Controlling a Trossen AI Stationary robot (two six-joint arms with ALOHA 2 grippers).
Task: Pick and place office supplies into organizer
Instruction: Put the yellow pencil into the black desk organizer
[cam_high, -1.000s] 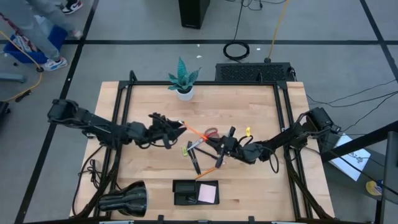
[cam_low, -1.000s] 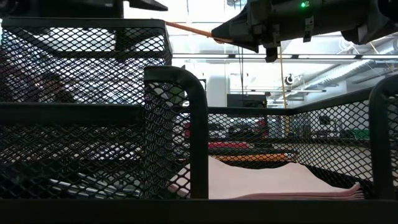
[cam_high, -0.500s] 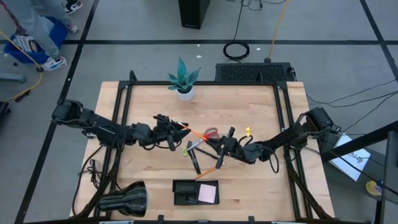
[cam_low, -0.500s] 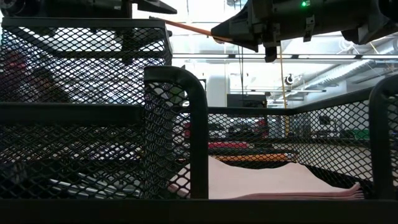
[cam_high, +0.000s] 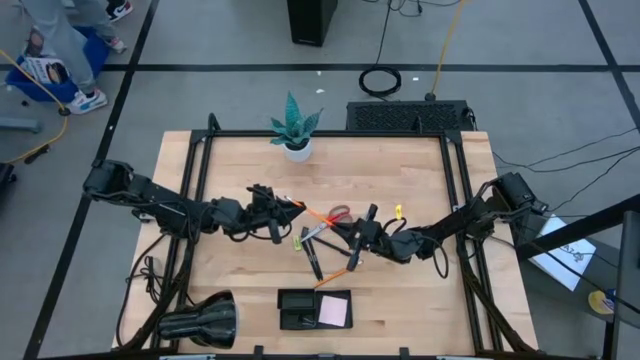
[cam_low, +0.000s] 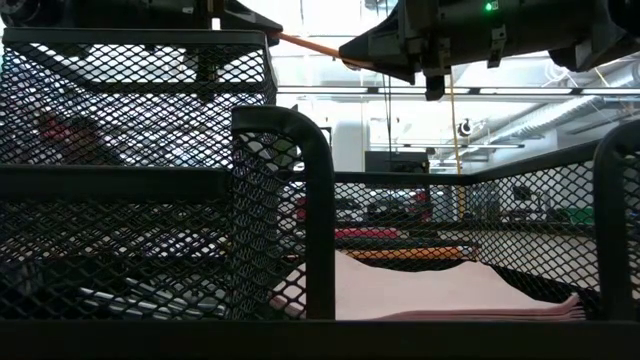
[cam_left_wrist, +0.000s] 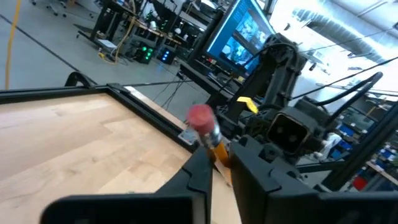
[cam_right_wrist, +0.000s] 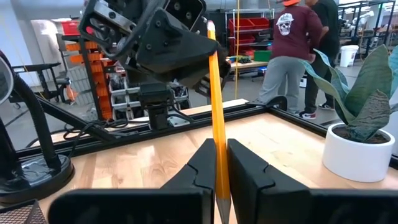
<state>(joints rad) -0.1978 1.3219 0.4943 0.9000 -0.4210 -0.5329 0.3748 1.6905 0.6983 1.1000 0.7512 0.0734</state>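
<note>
holding one orange pencil (cam_high: 318, 215) between them, both grippers sit at mid-table in the high view. left gripper (cam_high: 290, 208): centre of frame, slightly left; fingers pressed onto the pencil's eraser end, the pink eraser (cam_left_wrist: 201, 117) showing past them in the left wrist view. right gripper (cam_high: 352, 232): just right of centre; fingers pinched on the same pencil near its pointed end, the shaft rising between them in the right wrist view toward the left gripper. pencil: runs diagonally from upper left to lower right between the two grippers, lifted off the table (cam_high: 420, 290).

red-handled scissors (cam_high: 338, 212): just above the right gripper, centre of frame. black pens (cam_high: 313, 258): below centre, lying beside the right gripper. second orange pencil (cam_high: 333, 277): lower centre, slanting down toward the organizer. small yellow pieces: one (cam_high: 298, 241) below the held pencil, one (cam_high: 399, 211) right of the scissors.

organizer (cam_high: 296, 309): black mesh tray at lower centre, near the table's bottom edge. pink note pad (cam_high: 335, 309): inside its right compartment; seen as a pale stack behind the mesh in the low view.

potted teal plant (cam_high: 296, 128): upper centre of the table. black rounded cylinder (cam_high: 200, 320): lower left corner of the table. person (cam_high: 62, 40): upper left of frame, on the floor beyond the table; two more people (cam_right_wrist: 292, 46) stand in the room at the upper right of the right wrist view.
</note>
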